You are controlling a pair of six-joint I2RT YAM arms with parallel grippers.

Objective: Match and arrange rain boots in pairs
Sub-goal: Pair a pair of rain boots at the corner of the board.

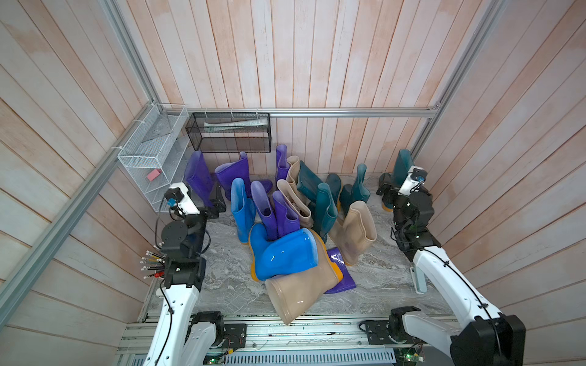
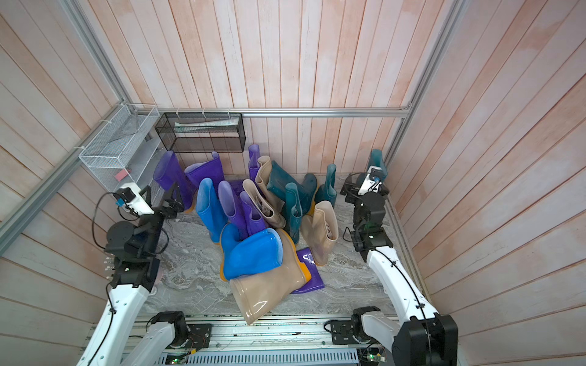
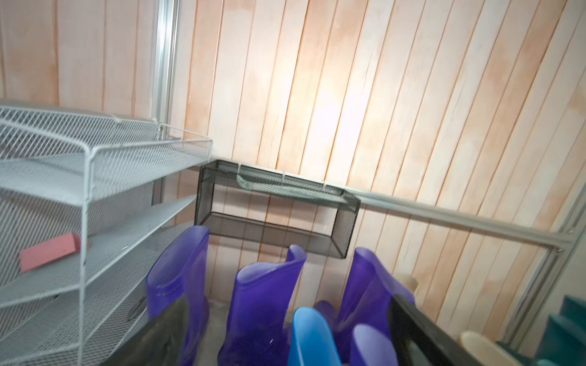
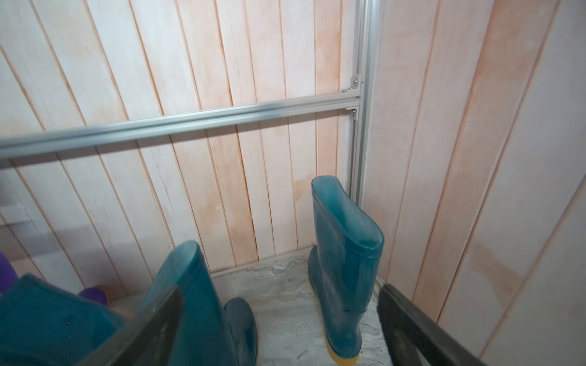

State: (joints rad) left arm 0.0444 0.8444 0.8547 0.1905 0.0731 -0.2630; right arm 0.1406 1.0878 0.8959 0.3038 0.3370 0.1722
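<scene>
Teal boot [image 1: 402, 161] partly behind right arm [image 1: 413, 210]

1. A flat-lying purple boot [image 1: 345, 280] in the near middle is largely covered by a beige boot [image 1: 298, 294] and a bright blue boot [image 1: 285, 256].
2. The far-right teal boot [image 1: 402, 163] is partly hidden by the right arm [image 1: 413, 212].
3. The fingers [image 3: 165, 329] of the left gripper [image 3: 287, 301] are cut off by the left wrist view's edge.
4. Print on the paper [image 1: 234, 124] in the black basket [image 1: 229, 146] is too small to be read.
</scene>
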